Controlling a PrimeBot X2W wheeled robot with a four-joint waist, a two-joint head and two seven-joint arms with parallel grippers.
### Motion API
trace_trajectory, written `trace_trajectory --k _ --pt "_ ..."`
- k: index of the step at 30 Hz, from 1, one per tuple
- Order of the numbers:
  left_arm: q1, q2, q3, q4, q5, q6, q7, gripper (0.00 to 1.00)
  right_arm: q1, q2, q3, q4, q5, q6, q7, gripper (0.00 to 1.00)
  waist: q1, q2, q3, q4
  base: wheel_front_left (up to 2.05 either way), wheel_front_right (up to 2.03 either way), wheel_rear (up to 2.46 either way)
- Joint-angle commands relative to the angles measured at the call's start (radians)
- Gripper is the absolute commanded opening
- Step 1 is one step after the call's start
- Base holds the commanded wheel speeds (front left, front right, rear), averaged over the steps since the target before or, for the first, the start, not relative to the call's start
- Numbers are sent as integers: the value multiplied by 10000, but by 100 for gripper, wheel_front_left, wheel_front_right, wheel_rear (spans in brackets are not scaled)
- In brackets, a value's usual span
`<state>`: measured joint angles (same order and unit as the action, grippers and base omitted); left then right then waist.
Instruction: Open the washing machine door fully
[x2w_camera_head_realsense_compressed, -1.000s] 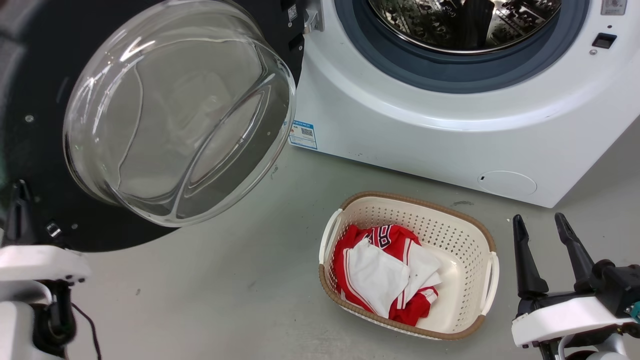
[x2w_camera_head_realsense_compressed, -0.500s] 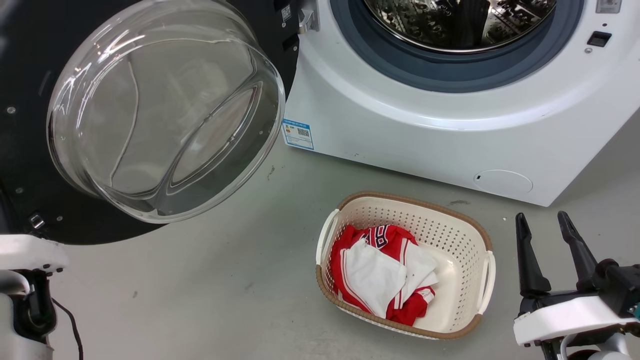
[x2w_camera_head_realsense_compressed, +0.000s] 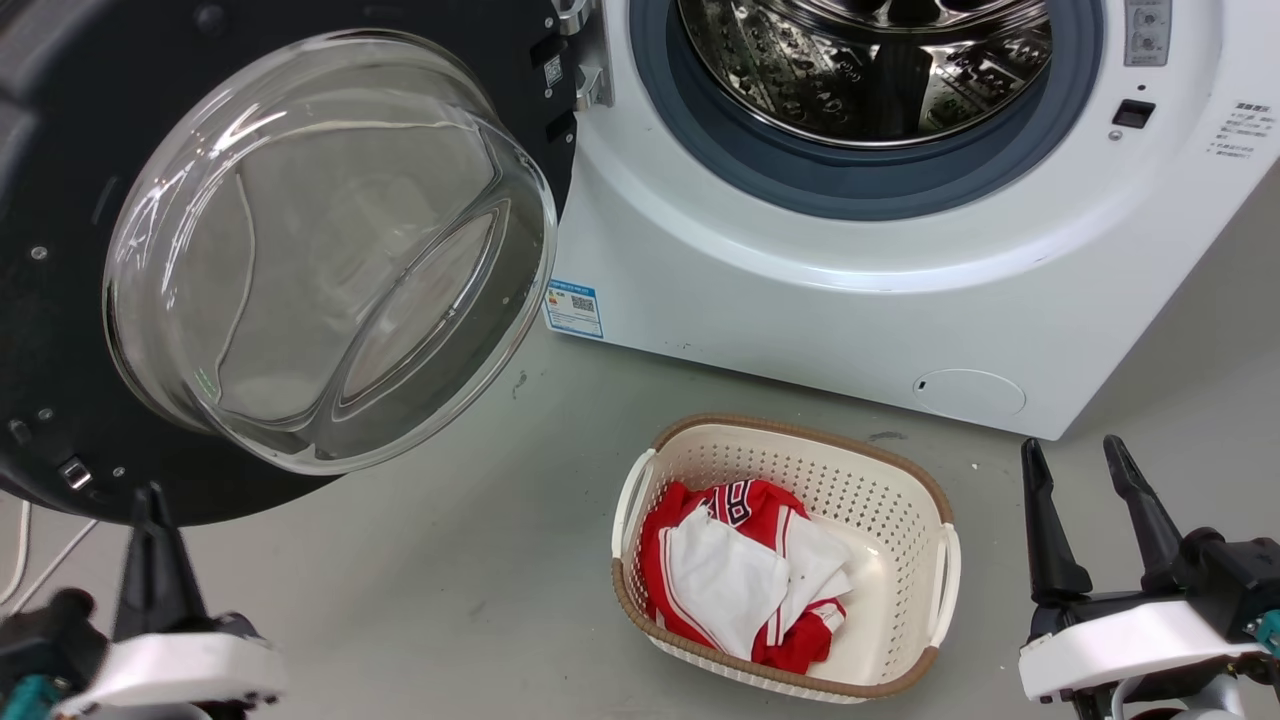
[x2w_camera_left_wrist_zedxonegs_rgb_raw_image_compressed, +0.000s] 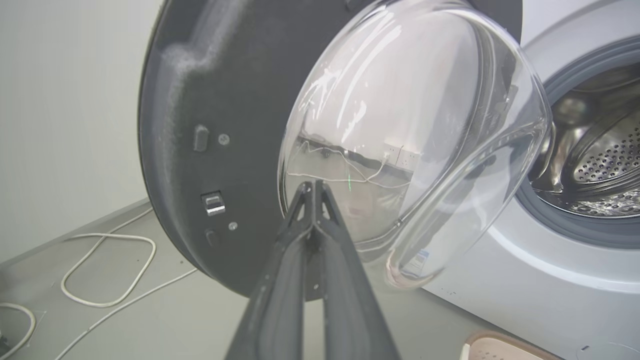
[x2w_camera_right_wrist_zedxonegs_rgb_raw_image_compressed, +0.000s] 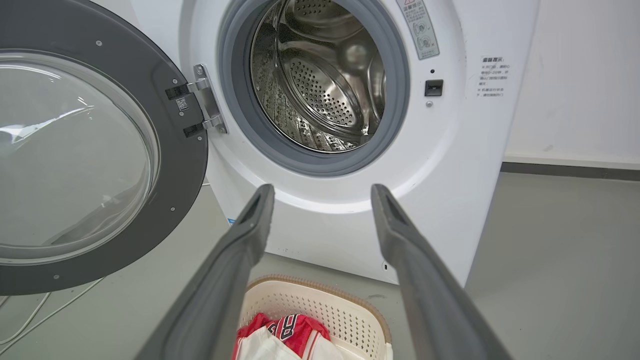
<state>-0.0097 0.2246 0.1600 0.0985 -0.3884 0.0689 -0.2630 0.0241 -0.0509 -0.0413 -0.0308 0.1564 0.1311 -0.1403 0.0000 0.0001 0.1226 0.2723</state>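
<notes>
Left of the big white front-loading washing machine (x2w_camera_head_realsense_compressed: 800, 290), its glossy black round door (x2w_camera_head_realsense_compressed: 330, 250) with clear domed glass stands swung wide. It looks stiff and heavy, the glass slick, so I'd push the black rim. My left gripper (x2w_camera_left_wrist_zedxonegs_rgb_raw_image_compressed: 312, 187) is pinched shut and empty, my right gripper (x2w_camera_head_realsense_compressed: 1070, 445) spread.

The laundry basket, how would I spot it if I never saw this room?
Find the big white washing machine with its round black door swung open. On the grey floor in front sits the basket. It's the cream holey tub with a brown rim, holding red and white clothes.
</notes>
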Motion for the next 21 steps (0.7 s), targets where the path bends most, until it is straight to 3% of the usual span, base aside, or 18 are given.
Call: trace_trajectory --k 1,2,3,4,13,21 --pt "228 -176 -114 -157 54 -36 -22 29 46 16 18 22 53 -7 -44 100 0 -1 -67 -61 0 0 0" --pt "345 -283 -197 -280 101 -42 -22 51 58 16 29 30 51 -7 -40 100 0 -1 -94 -89 0 0 0" --pt "442 -398 -304 -375 148 -47 -22 90 68 14 34 40 49 -7 -38 100 0 -1 -115 -116 0 0 0" --pt "552 -505 -418 -453 208 -70 -22 100 80 16 47 57 46 -7 -40 100 0 -1 -150 -148 0 0 0" --pt "664 -1148 -1364 -1057 1326 -282 -23 100 116 16 162 59 -85 -7 2 100 0 -1 -471 -825 0 0 0" --pt "4 -1238 -2052 -1082 2358 -477 -23 100 -27 16 182 -64 -354 -7 32 100 0 -1 -609 -1600 0 0 0"
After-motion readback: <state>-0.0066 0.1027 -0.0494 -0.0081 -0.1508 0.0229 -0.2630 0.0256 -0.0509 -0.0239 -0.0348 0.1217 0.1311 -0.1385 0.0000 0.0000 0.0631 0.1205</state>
